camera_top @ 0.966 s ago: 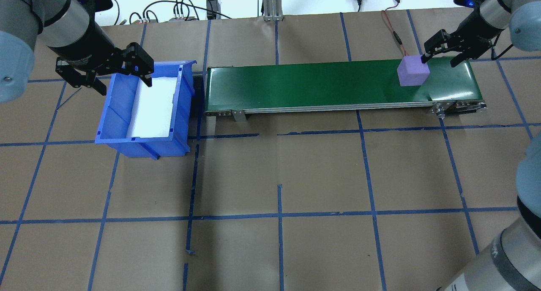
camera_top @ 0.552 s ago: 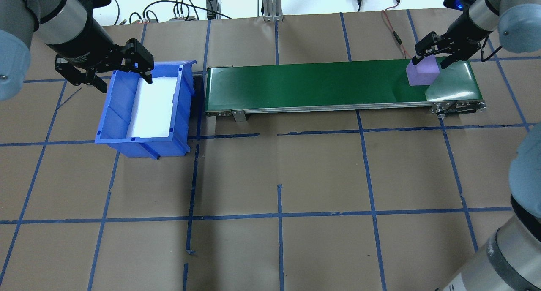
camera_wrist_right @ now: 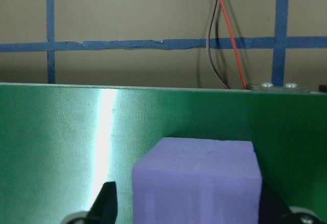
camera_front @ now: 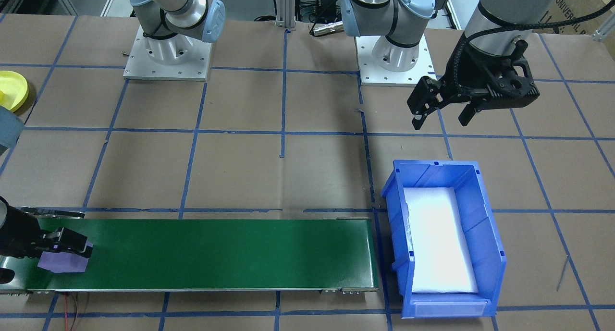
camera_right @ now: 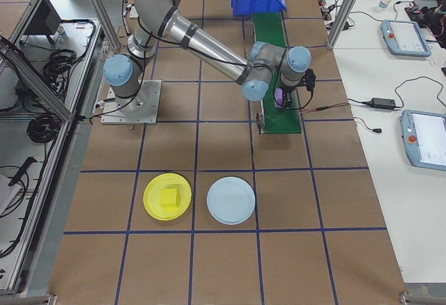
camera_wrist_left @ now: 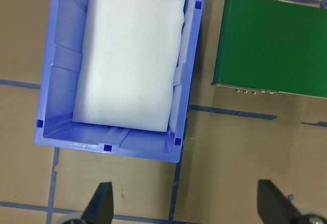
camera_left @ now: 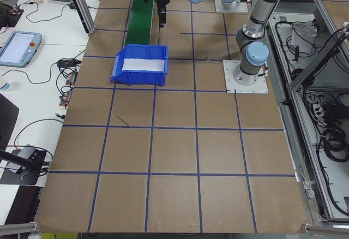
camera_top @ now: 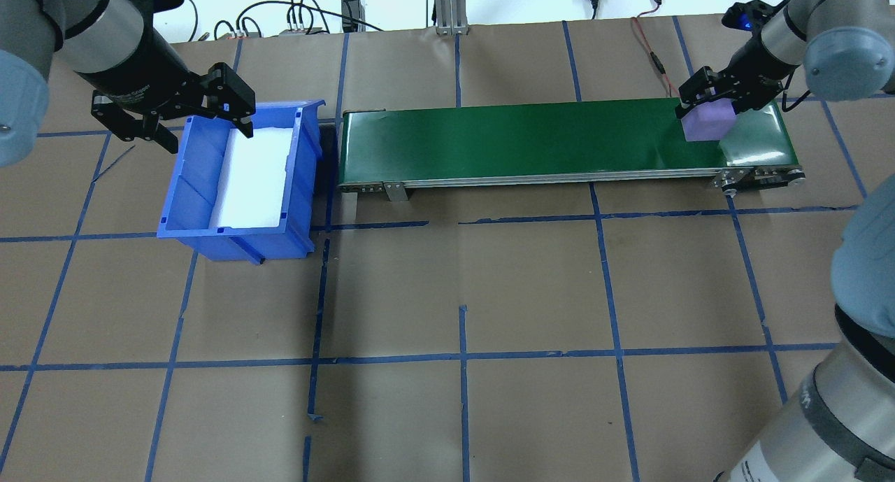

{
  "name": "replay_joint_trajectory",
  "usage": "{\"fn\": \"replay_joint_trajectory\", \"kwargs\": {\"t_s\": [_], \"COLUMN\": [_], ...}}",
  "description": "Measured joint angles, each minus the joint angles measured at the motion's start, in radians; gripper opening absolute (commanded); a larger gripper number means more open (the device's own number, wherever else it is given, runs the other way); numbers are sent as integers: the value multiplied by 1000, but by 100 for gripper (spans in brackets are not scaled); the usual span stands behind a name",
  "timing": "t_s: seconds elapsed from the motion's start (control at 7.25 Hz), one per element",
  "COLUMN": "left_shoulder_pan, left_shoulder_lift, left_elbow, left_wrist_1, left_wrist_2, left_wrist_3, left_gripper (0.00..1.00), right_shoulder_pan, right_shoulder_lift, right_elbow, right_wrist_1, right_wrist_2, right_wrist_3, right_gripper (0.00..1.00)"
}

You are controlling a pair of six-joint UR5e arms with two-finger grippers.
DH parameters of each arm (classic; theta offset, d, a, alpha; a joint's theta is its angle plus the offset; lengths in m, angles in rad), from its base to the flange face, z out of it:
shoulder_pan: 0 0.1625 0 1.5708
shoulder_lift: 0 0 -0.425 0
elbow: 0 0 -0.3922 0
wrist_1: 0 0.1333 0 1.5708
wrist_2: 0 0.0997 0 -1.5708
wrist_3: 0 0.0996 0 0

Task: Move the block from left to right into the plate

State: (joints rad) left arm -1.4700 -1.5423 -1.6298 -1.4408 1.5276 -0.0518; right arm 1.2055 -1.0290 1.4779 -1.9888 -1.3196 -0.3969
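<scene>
A purple block (camera_top: 707,123) sits at the right end of the green conveyor belt (camera_top: 524,136). My right gripper (camera_top: 711,108) is open and low over the block, one finger on each side. In the right wrist view the block (camera_wrist_right: 196,183) fills the space between the fingers, with a small gap at its left face. The yellow plate (camera_right: 167,197) lies on the table on the right side, holding a small yellow block (camera_right: 169,197); its edge also shows in the front-facing view (camera_front: 12,88). My left gripper (camera_top: 185,122) hangs open and empty above the blue bin's far corner.
The blue bin (camera_top: 192,202) with a white foam liner stands off the belt's left end. A pale blue plate (camera_right: 230,200) lies beside the yellow one. A red wire (camera_top: 647,48) runs behind the belt's right end.
The block has ridden the belt further right. My right gripper has come down and over it, and now straddles it. The left gripper has barely moved.
</scene>
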Motion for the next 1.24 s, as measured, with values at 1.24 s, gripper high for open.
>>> {"fn": "replay_joint_trajectory", "kwargs": {"t_s": [1.24], "left_shoulder_pan": [7], "left_shoulder_lift": [113], "left_elbow": [-1], "left_wrist_1": [-121], "left_wrist_2": [20], "left_wrist_3": [6], "left_gripper": [100], "right_shoulder_pan": [-388], "right_shoulder_lift": [-123], "right_elbow": [6], "right_wrist_1": [73], "right_wrist_2": [-240], "right_wrist_3": [-555], "right_gripper": [43]}}
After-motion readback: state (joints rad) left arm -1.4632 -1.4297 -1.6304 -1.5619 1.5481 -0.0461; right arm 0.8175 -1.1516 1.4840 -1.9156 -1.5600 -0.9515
